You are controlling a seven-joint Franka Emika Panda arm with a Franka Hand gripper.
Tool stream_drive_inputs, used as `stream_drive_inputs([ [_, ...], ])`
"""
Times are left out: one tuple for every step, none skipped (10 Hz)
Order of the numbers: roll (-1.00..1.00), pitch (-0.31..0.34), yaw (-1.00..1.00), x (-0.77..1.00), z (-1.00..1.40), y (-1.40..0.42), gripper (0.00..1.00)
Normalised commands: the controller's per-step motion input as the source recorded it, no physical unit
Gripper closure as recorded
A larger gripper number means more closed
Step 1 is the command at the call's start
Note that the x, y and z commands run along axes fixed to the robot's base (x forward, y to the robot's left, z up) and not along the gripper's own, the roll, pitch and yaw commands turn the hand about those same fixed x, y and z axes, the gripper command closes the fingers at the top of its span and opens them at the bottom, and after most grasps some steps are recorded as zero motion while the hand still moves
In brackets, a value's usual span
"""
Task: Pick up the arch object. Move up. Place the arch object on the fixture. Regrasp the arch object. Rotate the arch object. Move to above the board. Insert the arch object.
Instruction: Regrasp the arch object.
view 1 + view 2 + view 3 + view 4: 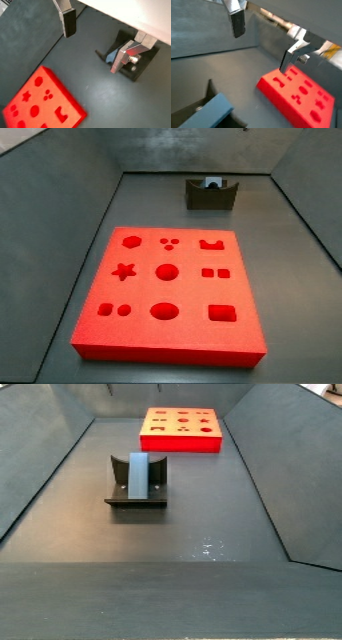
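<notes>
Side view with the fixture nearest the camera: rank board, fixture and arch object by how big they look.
1. Fixture and board look roughly alike here; the board sits far back, so nearness makes this unsure.
2. Arch object, standing in the fixture, is smallest.
The gripper hangs open above, fingers empty.

Dark grey floor [181, 534], sloping grey walls [34, 444]

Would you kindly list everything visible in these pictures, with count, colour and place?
board: one, bright red-orange with recessed cutouts, flat on the dark floor.
fixture: one, dark, on the floor apart from the board.
arch object: one, slate blue-grey, resting in the fixture, not held.
enclosure walls: grey, around the floor.
gripper: one, silver fingers with dark pads, open and empty, raised above the floor; seen clearly only in both wrist views.
</notes>
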Motion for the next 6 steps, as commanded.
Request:
stream_drive_inputs([
  [1.0,0.037,0.02,0.0,0.02,-0.04,0.0],
  [1.0,0.032,0.02,-0.01,0.01,-0.04,0.0],
  [1.0,0.028,0.02,-0.02,0.01,-0.03,0.0],
  [1.0,0.023,0.02,-0.02,0.0,-0.03,0.0],
  [1.0,0.02,0.02,-0.01,0.0,-0.02,0.0],
  [1.0,0.016,0.03,-0.01,0.0,-0.02,0.0],
])
